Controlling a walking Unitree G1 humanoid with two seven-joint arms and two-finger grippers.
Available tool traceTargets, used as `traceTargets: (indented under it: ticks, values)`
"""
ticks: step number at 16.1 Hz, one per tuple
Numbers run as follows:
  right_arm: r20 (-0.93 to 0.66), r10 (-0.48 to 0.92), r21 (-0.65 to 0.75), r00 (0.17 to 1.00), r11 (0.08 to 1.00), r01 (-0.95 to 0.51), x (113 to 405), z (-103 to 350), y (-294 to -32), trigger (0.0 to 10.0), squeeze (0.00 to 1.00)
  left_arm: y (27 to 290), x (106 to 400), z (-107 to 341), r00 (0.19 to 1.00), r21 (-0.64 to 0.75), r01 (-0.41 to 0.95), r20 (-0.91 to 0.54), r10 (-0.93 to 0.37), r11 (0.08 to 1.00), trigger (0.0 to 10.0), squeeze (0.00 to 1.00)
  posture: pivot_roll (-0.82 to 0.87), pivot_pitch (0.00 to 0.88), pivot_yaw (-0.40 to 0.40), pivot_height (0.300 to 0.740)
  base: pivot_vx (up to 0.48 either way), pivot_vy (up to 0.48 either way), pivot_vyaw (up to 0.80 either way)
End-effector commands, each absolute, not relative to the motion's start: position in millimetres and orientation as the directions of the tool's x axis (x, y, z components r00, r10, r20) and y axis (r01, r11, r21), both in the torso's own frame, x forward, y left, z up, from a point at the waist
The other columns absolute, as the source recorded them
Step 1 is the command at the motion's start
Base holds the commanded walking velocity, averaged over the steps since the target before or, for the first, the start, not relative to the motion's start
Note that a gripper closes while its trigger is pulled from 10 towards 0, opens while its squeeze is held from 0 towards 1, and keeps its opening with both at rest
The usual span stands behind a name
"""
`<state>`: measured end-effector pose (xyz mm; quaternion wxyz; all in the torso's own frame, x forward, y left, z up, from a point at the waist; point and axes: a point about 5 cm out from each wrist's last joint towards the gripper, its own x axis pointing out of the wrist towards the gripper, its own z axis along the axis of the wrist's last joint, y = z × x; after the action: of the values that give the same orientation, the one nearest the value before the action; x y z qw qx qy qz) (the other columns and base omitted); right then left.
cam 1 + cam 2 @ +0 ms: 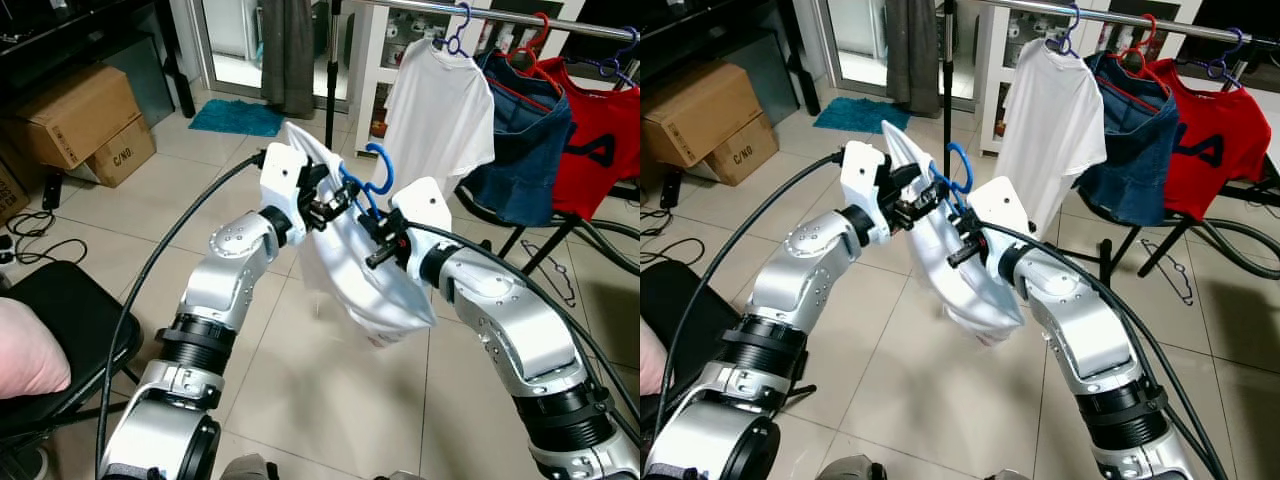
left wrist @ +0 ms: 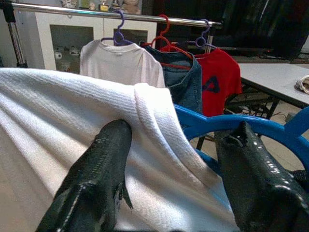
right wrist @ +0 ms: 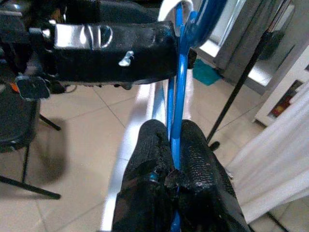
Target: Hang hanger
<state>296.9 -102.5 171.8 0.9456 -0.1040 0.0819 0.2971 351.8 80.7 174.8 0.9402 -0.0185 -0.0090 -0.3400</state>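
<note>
The right gripper [image 1: 385, 243] is clamped on the blue hanger [image 1: 372, 187], which carries a white garment [image 1: 372, 290] drooping beneath both claws. Just beside it, the left gripper [image 1: 330, 208] straddles the hanger and cloth, fingers apart. The hook rises above the right claw. Beyond and above it runs the rail [image 1: 500, 17], nearer the right arm, crosswise to the reach.

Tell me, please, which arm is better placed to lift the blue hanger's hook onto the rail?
Probably the right. The right gripper is shut on the blue hanger and sits nearer the rail. The left gripper stands open around the white garment.
</note>
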Motion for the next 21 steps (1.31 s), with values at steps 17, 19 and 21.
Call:
traceTargets:
  ticks: [17, 19, 21]
  values:
    - [-0.185, 0.662, 0.037, 0.726, 0.743, -0.668, 290.1, 180.5, -97.2, 10.0, 0.0, 86.2, 361.8, 182.9, 0.854, 0.027, 0.517, 0.055, -0.518, 0.856, 0.0, 0.0, -0.02, 0.0, -0.028, 0.74, 0.0, 0.0, 0.0]
    - [-0.184, 0.67, 0.053, 0.72, 0.738, -0.673, 290.0, 180.5, -98.7, 10.0, 0.0, 86.9, 361.3, 183.0, 0.85, 0.011, 0.524, 0.053, -0.523, 0.852, 0.0, 0.0, -0.02, 0.0, -0.027, 0.74, 0.0, 0.0, 0.0]
    - [-0.188, 0.681, 0.07, 0.708, 0.728, -0.682, 289.0, 180.1, -102.5, 10.0, 0.0, 89.2, 358.1, 184.4, 0.822, -0.012, 0.568, 0.059, -0.566, 0.823, 0.0, 0.0, -0.02, 0.0, -0.028, 0.74, 0.0, 0.0, 0.0]
